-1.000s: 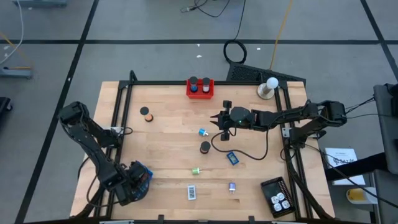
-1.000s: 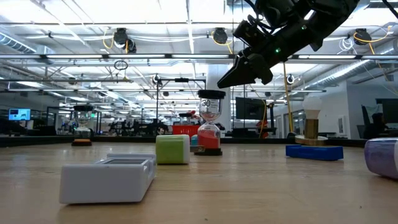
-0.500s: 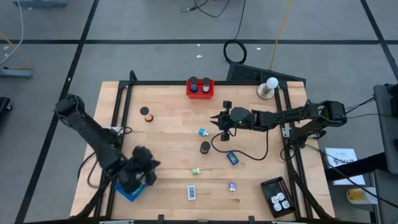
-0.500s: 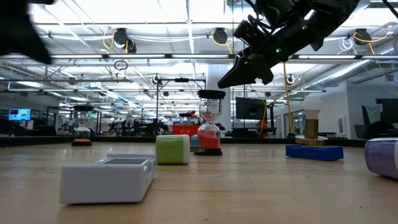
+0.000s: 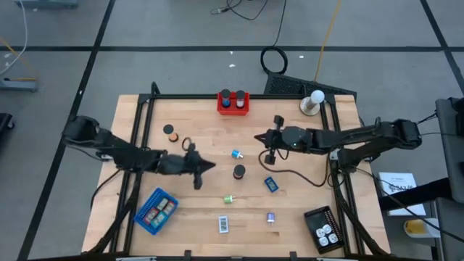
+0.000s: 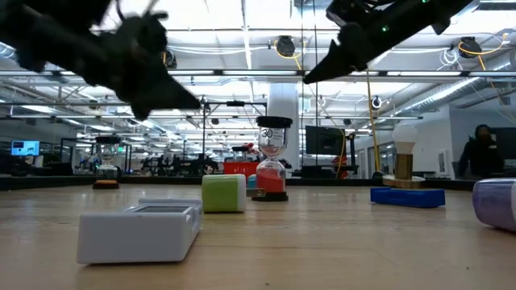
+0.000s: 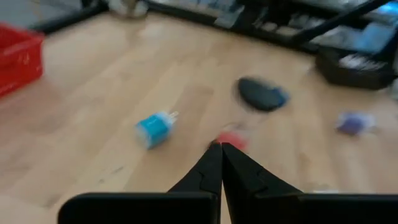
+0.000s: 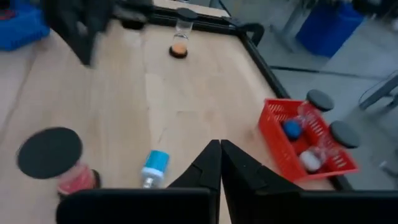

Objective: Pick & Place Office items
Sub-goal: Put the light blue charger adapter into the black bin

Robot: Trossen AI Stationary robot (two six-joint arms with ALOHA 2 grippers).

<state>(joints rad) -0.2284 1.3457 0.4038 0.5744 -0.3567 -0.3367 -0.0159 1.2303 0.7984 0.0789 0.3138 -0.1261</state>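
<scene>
From above, the left gripper [image 5: 208, 166] hangs over the bench [image 5: 196, 141] middle, fingers pressed together and empty; the right gripper [image 5: 258, 138] likewise, just beyond the teal item [image 5: 236, 154] and black-capped cylinder [image 5: 239, 172]. At bench level, a white labelled rectangle [image 6: 141, 231] lies nearest, a green block [image 6: 223, 193] behind. Left wrist: teal piece [image 7: 154, 128] ahead. Right wrist: red tray [image 8: 305, 140] beyond its meeting fingertips

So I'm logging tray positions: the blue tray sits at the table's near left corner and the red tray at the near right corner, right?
Not quite. The red tray sits at the far edge, mid-table, as the high view shows. The blue tray is at the near left corner.
</scene>
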